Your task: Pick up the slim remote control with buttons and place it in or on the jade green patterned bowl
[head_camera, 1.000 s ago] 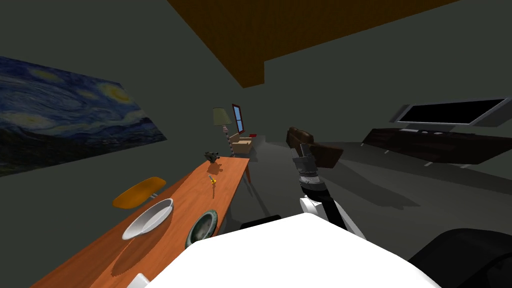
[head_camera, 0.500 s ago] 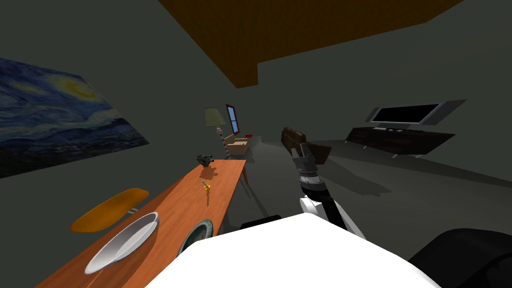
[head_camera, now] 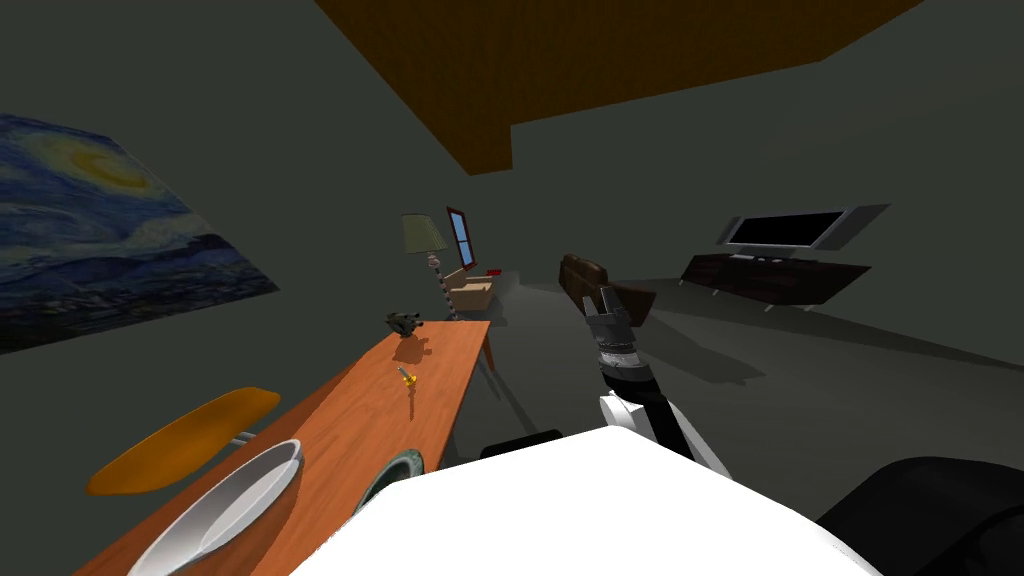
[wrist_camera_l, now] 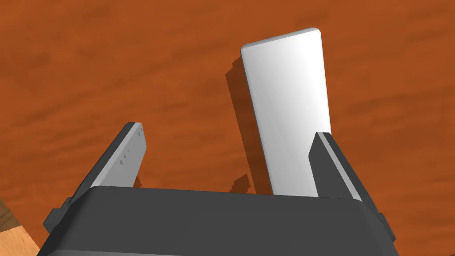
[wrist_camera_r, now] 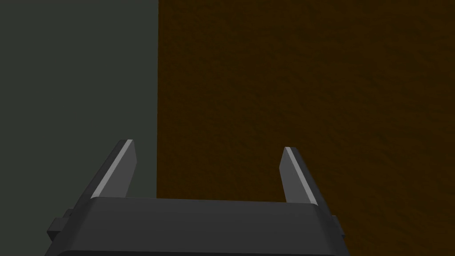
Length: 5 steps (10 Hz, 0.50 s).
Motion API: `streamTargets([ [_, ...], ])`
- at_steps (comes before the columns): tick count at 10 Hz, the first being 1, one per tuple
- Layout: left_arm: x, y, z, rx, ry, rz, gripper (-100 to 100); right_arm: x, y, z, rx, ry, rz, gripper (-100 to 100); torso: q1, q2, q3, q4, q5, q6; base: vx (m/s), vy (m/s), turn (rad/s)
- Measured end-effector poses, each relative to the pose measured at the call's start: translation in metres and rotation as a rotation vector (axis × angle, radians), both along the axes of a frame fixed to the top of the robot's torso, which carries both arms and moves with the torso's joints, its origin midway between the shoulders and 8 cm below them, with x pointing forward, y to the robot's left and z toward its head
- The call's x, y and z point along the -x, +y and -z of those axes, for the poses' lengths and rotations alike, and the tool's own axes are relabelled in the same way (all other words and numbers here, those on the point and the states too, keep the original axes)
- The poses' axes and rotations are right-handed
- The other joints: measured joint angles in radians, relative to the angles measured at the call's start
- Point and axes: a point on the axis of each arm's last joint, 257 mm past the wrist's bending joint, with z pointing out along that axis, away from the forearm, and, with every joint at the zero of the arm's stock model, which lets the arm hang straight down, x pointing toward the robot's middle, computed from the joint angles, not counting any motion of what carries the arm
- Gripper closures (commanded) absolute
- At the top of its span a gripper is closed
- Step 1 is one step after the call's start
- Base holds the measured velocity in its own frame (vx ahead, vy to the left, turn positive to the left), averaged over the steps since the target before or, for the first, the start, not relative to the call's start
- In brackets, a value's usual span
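Head view: a long orange-brown wooden table (head_camera: pixel 445 365) runs along my left side. The dark green rim of a round bowl (head_camera: pixel 398 468) peeks out beside my chest, next to a wide white dish (head_camera: pixel 215 510). My right arm is lifted clear of the table, with the right gripper (head_camera: pixel 606 303) pointing up and forward.

Left wrist view: the left gripper (wrist_camera_l: pixel 229 132) hangs over the wood, jaws apart. A slim, flat white slab, the remote (wrist_camera_l: pixel 286 111) (no buttons drawn), lies between them, close against one finger (wrist_camera_l: pixel 333 162). I judge it light, stiff, smooth and low-sided, so I would pinch it across its narrow width, mid-length.

Right wrist view: jaws apart, holding nothing.
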Motion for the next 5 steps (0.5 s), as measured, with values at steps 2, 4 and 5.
streamTargets([
  [2,0.007,-0.019,0.015,0.066,-0.015,-0.071,-100,0.000,0.000,0.000,0.000,0.000,0.000,0,0.002,-0.002,-0.001,0.000,0.001,0.001,0.027,0.036,-0.170],
  [4,0.016,-0.045,0.026,0.121,-0.014,-0.120,-100,0.000,0.000,0.000,0.000,0.000,0.000,0,0.002,-0.001,-0.001,0.000,0.001,0.000,0.014,0.029,-0.054],
  [5,0.015,-0.048,0.028,0.135,-0.019,-0.136,-100,0.000,0.000,0.000,0.000,0.000,0.000,0,0.002,-0.001,-0.001,0.000,0.001,0.000,0.001,0.008,0.002],
])
